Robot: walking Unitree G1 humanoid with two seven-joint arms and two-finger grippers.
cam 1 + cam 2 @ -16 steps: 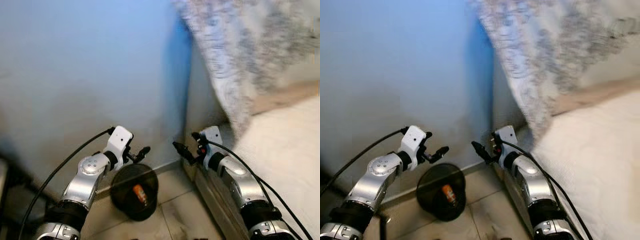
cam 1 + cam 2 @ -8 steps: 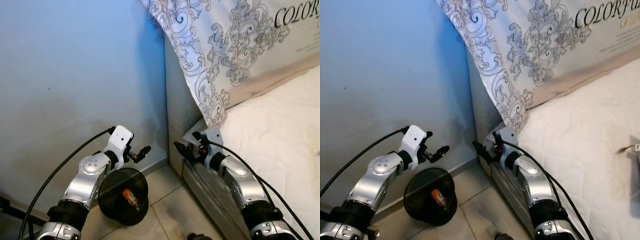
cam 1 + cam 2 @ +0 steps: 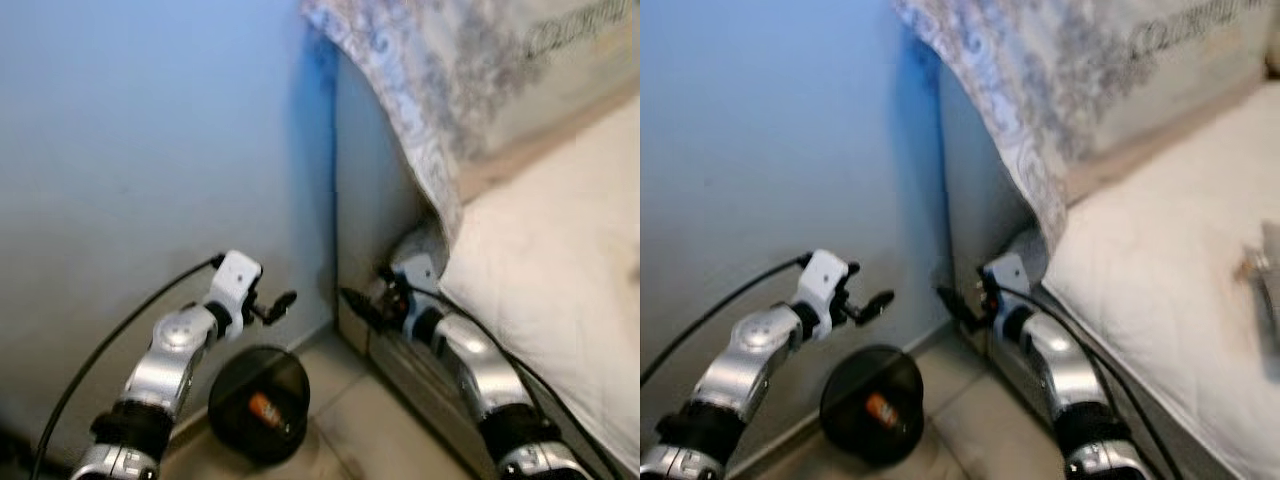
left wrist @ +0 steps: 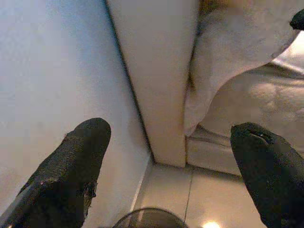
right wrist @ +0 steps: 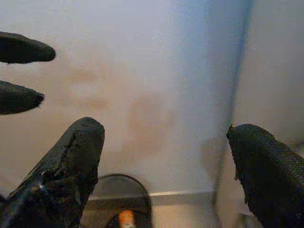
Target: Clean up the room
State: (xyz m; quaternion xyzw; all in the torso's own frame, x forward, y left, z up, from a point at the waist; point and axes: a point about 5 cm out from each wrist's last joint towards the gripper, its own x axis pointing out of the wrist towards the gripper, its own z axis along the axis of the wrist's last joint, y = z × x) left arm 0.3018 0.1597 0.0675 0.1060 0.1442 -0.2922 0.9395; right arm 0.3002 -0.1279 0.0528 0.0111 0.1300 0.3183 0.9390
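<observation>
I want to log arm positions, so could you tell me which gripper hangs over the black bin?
The left gripper, above the black bin; the right gripper is beside the bed frame.

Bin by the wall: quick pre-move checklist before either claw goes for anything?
1. Left claw empty and open: ok, its fingers stand wide apart with nothing between them.
2. Right claw empty and open: ok, same wide gap, nothing held.
3. Black bin located: ok, on the tiled floor against the blue wall, below the left claw.
4. Bin contents: ok, a small orange item lies inside; what it is, cannot tell.
5. Head views sharp enough to aim: not ok, both are blurred.
6. Right arm free of the bed: cannot tell, the arm runs close along the bed frame's edge.
</observation>
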